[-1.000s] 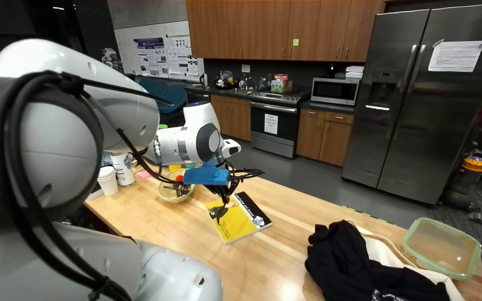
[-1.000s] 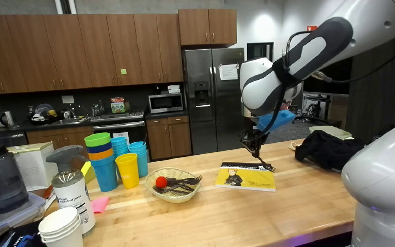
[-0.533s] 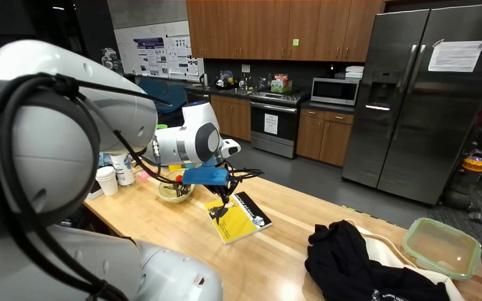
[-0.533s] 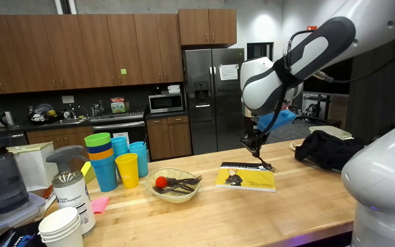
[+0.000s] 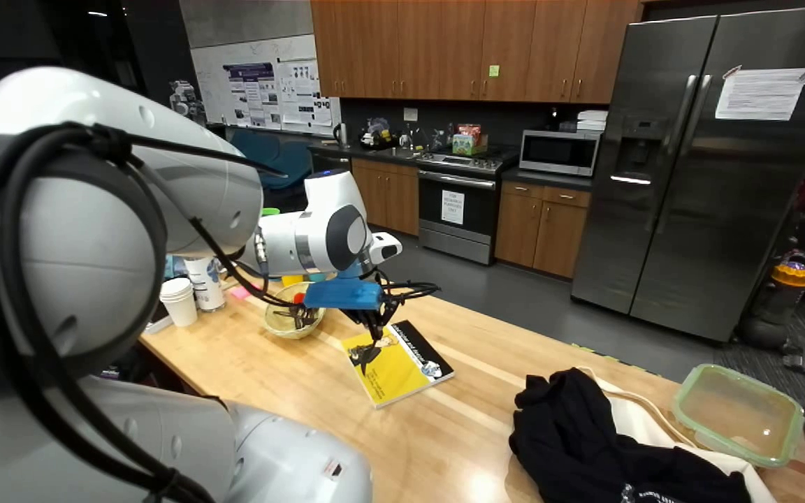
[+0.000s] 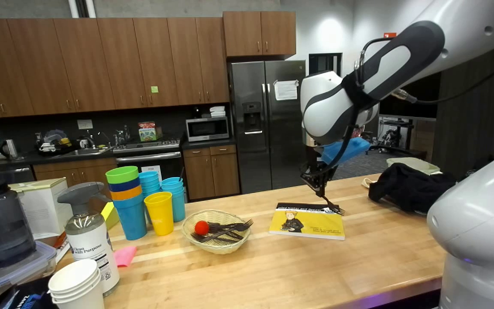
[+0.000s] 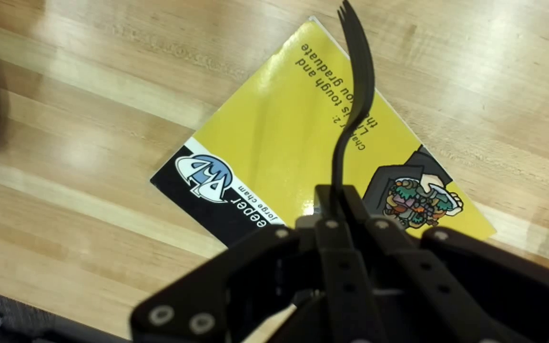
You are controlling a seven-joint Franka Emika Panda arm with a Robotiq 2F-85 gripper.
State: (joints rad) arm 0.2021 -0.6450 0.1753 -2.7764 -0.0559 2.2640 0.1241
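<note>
The tool (image 7: 336,194) is grasping a black fork (image 7: 362,74) over a yellow book (image 7: 291,136), which is covering the table (image 6: 337,268) beneath. Near the book, a basket (image 6: 217,249) is holding dark cutlery (image 6: 226,234) and a red ball (image 6: 202,227); opposite, black cloth (image 5: 581,426) is lying crumpled.

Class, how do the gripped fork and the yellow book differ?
The fork is black and slender; the book is broad and mostly yellow. The fork is clamped in the gripper; the book lies flat on the table. The fork looks plain; the book is printed. Both show black.
</note>
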